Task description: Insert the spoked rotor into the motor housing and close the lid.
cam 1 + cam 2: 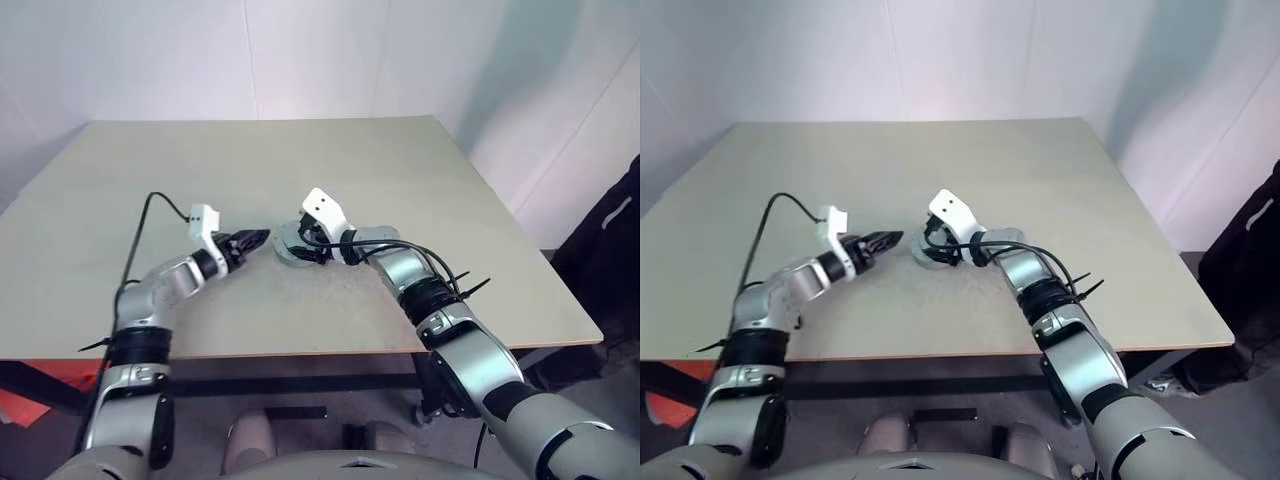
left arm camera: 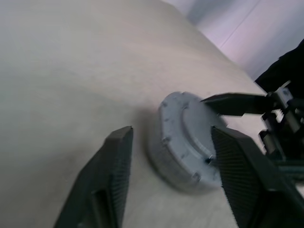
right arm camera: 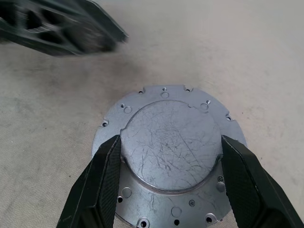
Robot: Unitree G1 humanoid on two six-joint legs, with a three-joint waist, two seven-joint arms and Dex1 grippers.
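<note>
Right wrist view: unmarked scratched lid (image 3: 171, 147)

Silver-grey jointed arms with black bands; black cables; white wrist camera housings; black textured two-finger grippers: left gripper (image 1: 258, 238), right gripper (image 3: 166, 180).

We see the lid (image 3: 171, 156) as bare silvery-grey metal, dull rather than glossy, its raised round middle covered in fine scratches and its rim dotted with small holes. The table (image 3: 247, 52) looks like pale matt board, faintly speckled. The right pincer (image 3: 168, 183) has black fingers (image 3: 102, 185) with finely ribbed, matt pads.
</note>
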